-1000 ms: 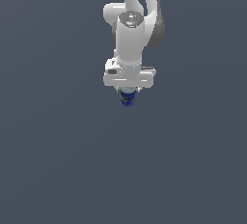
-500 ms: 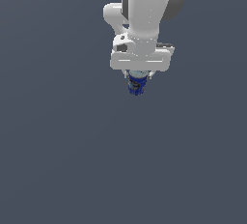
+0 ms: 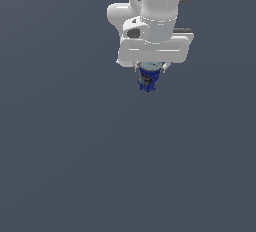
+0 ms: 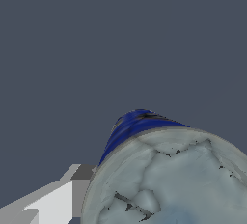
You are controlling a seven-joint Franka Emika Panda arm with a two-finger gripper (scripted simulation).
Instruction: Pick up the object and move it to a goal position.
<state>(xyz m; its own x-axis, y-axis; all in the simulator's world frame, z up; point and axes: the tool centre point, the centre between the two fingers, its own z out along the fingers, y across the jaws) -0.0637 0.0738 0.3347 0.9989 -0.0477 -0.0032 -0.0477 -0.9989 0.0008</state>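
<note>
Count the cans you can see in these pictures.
1. The blue can hangs under the white end effector, gripped near its pale top, in the upper part of the exterior view. The wrist view shows the same can. No others are visible.

The can [image 3: 148, 79] was deep blue with dark and white label marks and a pale grey, mottled top crossed by thin dark cracks. The gripper [image 3: 150, 71] and arm [image 3: 159, 6] were white with dark grey patches. The ground [image 3: 75, 166] was plain slate grey.
</note>
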